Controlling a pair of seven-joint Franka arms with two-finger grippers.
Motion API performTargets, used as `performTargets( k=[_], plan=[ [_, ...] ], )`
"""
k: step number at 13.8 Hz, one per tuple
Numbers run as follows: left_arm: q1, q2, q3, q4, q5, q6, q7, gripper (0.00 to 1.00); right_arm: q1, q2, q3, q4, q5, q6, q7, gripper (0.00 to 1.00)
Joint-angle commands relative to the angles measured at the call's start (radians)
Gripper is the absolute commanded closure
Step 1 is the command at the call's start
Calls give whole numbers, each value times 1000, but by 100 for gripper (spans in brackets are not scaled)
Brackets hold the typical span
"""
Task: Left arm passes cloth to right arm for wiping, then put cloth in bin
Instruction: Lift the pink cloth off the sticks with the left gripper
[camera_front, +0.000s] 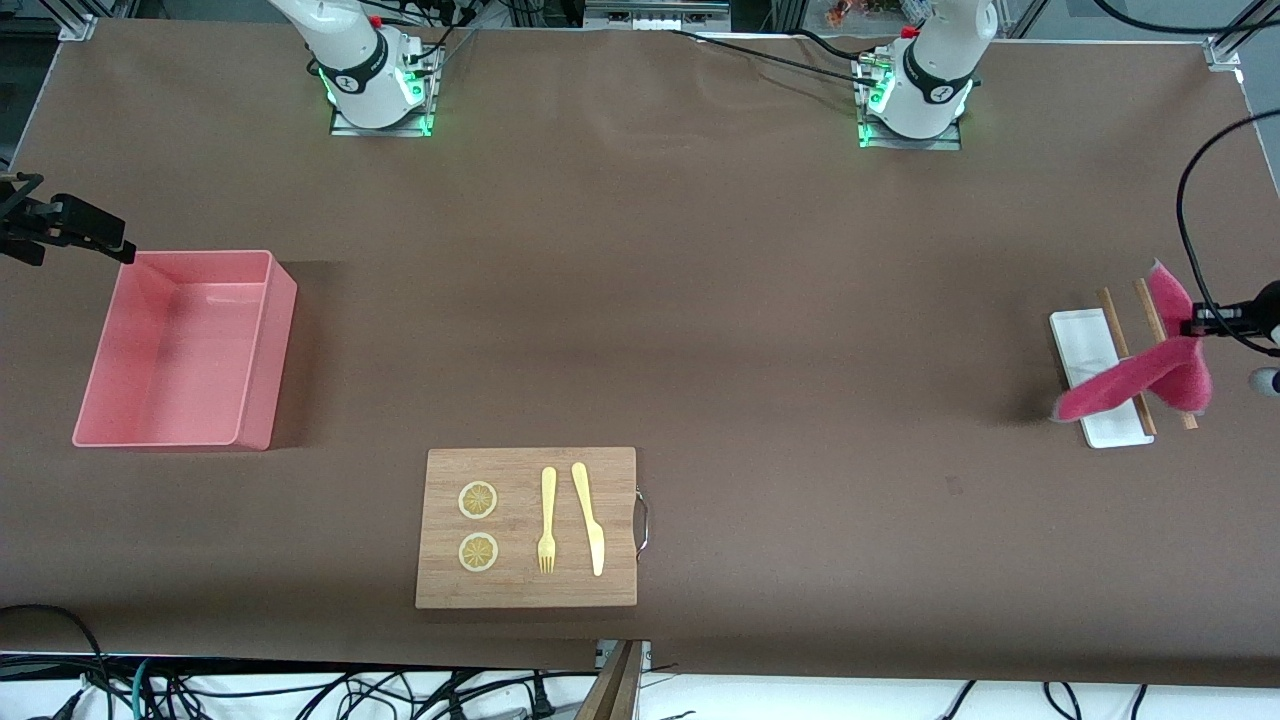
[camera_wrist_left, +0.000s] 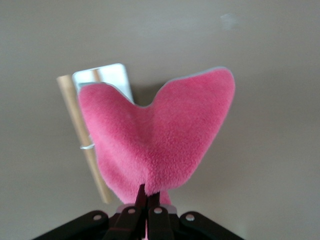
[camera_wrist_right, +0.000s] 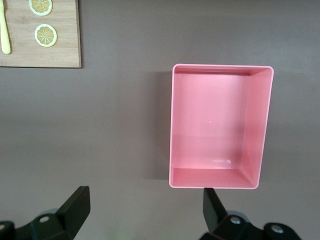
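My left gripper (camera_front: 1196, 325) is shut on the magenta-red cloth (camera_front: 1140, 375) and holds it in the air over the small white tray (camera_front: 1085, 345) at the left arm's end of the table. In the left wrist view the cloth (camera_wrist_left: 160, 135) hangs in two lobes from my closed left gripper (camera_wrist_left: 148, 197). My right gripper (camera_front: 122, 250) is open and empty, over the table beside the salmon-pink bin (camera_front: 272, 345) at the corner farther from the front camera. In the right wrist view the open gripper (camera_wrist_right: 147, 207) is beside the empty bin (camera_wrist_right: 257, 125).
A wooden cutting board (camera_front: 525, 590) with two lemon slices (camera_front: 478, 500), a yellow fork (camera_front: 547, 520) and a knife (camera_front: 590, 520) lies near the table's front edge. Two wooden rods run along one side of the white tray.
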Motion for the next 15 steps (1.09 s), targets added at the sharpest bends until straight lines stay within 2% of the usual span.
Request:
performTargets(
  k=[1,3,5,8,10,12,15],
  plan=[
    [1,20,-127,80,-40,-70,-112,100,-21,17,3,8,25,2,-1,0],
    [-4,26,-260,80,-91,-70,-238,100,-20,45,4,8,62,38,-1,0],
    [-65,61,-337,81,-160,-63,-446,100,-20,57,4,-7,133,29,-1,0],
    [-258,120,-341,120,-198,37,-741,100,25,82,14,-7,119,34,-3,0],
    [-368,178,-341,152,-237,130,-878,100,48,118,15,-7,78,37,-6,0],
    [-457,250,-341,201,-254,244,-996,100,52,155,15,-7,82,43,-9,0],
    [-566,362,-341,294,-318,400,-1160,100,120,215,15,-5,97,104,151,0]
  ],
)
